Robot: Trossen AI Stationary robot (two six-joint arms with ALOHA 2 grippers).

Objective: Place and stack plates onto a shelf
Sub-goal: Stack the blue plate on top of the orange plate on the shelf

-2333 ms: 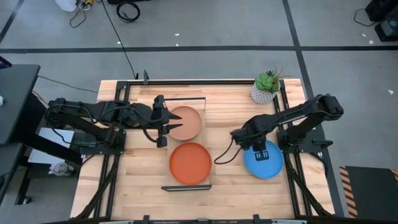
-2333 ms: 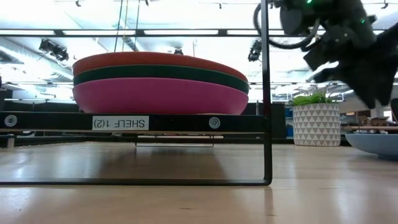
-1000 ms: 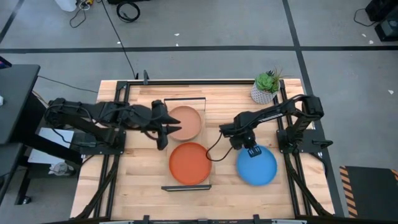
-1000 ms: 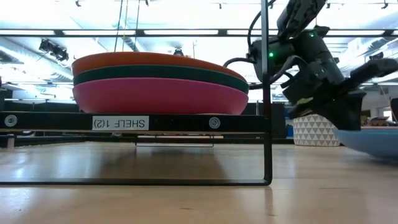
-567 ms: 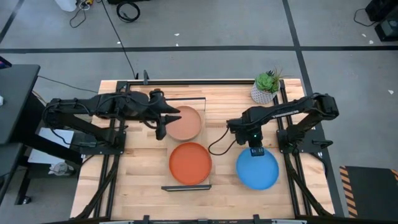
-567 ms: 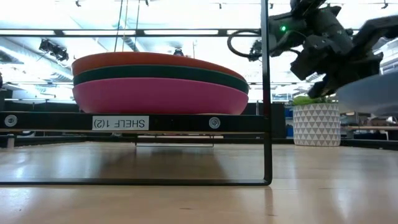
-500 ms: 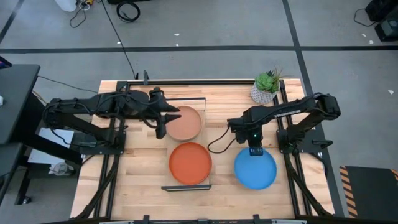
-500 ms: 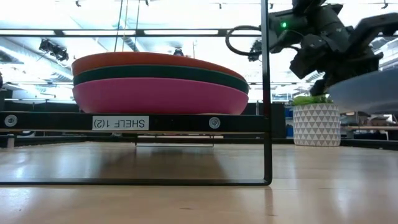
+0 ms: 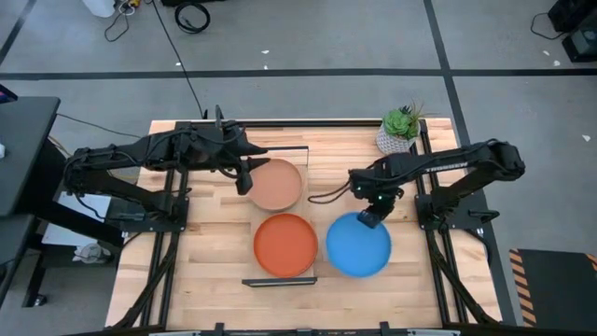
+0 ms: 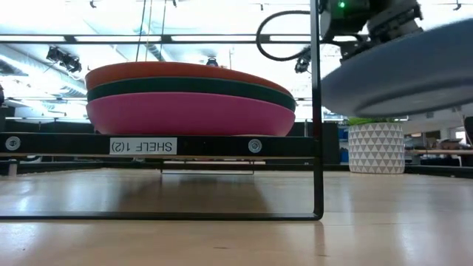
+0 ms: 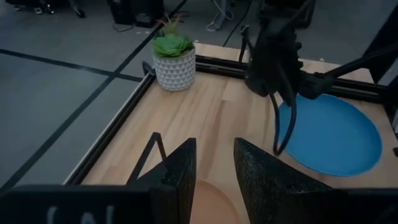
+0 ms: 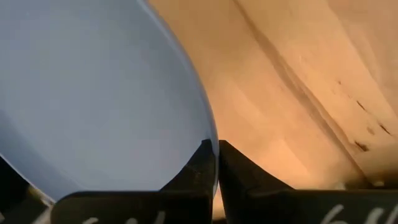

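A white label on the shelf's black front rail [image 10: 159, 145] shows "SHELF 1(2)", seen upside down in the low view; no other writing can be read.

Five plates can be counted. Three sit stacked on the shelf at its near end: a magenta plate [image 10: 188, 114] at the bottom, a dark teal plate [image 10: 192, 86] on it, and a red-orange plate [image 9: 285, 245] on top. A terracotta plate [image 9: 275, 184] lies at the shelf's far end; whether anything is under it cannot be told. The fifth, a bright blue plate [image 9: 358, 245], is held off the tabletop, tilted, just right of the shelf's near end, beside the red-orange plate.

The right gripper [image 9: 369, 217] is clamped on the bright blue plate's far rim, its two fingers [image 12: 202, 163] pinching the edge between them. The left gripper [image 9: 245, 175] hangs over the far left edge of the terracotta plate, its fingers [image 11: 180, 177] apart with nothing between them.

One potted succulent [image 9: 399, 131] in a white patterned pot stands at the far right corner of the slatted wooden tabletop [image 9: 215, 271].
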